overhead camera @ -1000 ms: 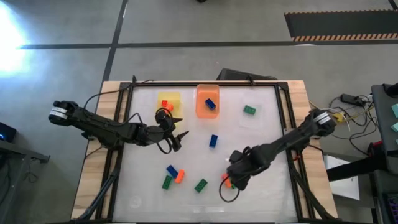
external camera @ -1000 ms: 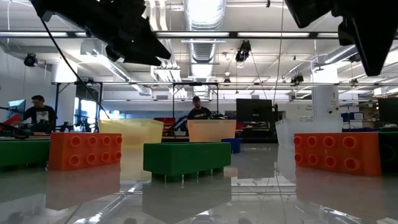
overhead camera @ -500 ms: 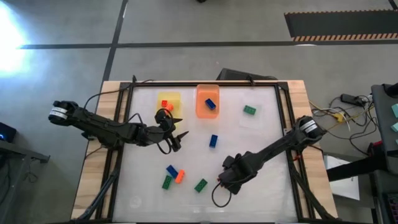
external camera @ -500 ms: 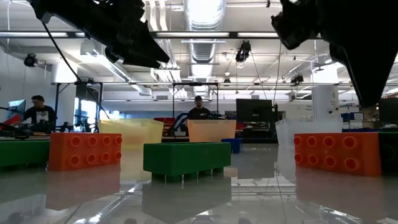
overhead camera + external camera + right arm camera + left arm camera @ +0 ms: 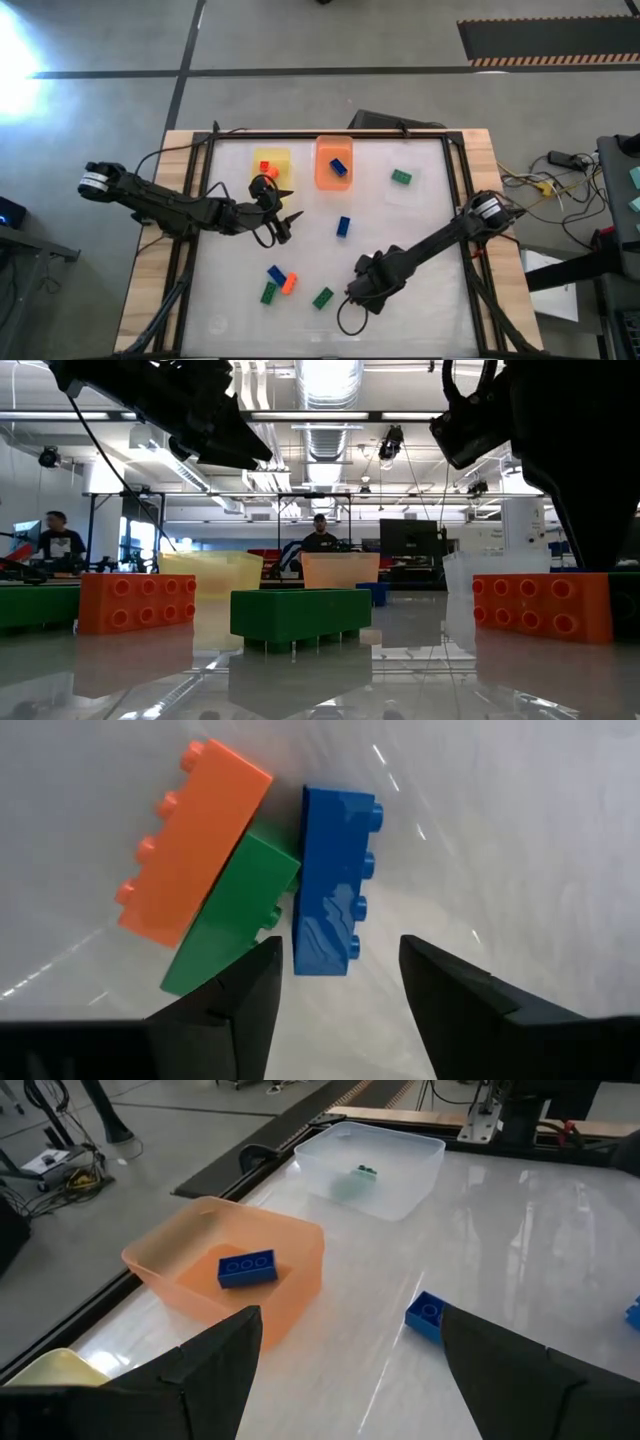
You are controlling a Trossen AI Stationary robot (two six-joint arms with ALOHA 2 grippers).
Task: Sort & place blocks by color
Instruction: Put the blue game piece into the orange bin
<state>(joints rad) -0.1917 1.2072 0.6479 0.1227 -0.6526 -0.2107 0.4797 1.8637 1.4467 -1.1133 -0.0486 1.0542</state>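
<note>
My right gripper (image 5: 357,297) hangs spread above a touching cluster: orange block (image 5: 190,845), green block (image 5: 235,915), blue block (image 5: 330,885); nothing held; I judge one needs singling out next. My left gripper (image 5: 283,215) waits, spread, beside the orange tray (image 5: 190,1260).

A robotics lab or open industrial workshop: the white-topped, black-framed bench (image 5: 420,320) stands on a grey concrete floor (image 5: 330,35) marked with yellow-black hazard striping (image 5: 550,60). Beyond it run exposed silver ceiling ducts (image 5: 325,435), dark computer monitors (image 5: 410,540) and seated people at far workstations (image 5: 62,540).
</note>
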